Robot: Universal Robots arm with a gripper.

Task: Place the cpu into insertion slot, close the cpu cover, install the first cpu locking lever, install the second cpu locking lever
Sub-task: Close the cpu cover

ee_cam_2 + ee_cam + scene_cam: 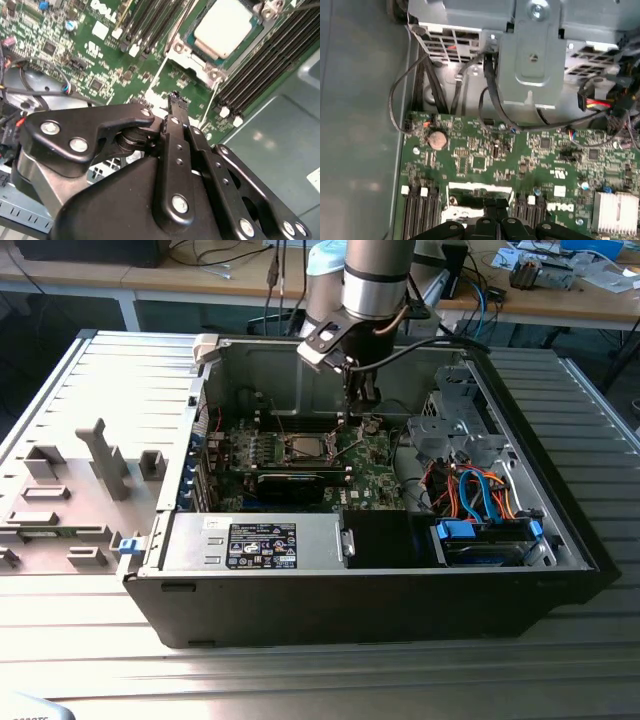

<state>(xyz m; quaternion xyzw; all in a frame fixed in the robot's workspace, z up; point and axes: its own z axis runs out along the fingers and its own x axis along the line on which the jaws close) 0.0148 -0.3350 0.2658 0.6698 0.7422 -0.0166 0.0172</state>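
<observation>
End effector [175, 102] clenched above board [100, 65], near cpu [222, 27].
Memory slots [260, 65] flank the cpu; cover [192, 57] partly cut off.

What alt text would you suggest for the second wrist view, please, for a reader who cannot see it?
The silver-topped cpu sits in the insertion slot on the green motherboard, with black memory slots flanking it. The black gripper looms in the foreground, its tip near one corner of the slot.

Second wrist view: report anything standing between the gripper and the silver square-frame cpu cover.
Nothing visible does. The black gripper hangs above the green circuit board; only bare board lies between its tip and the thin silver frame-shaped cpu cover, set around the silver-grey square cpu.
</observation>
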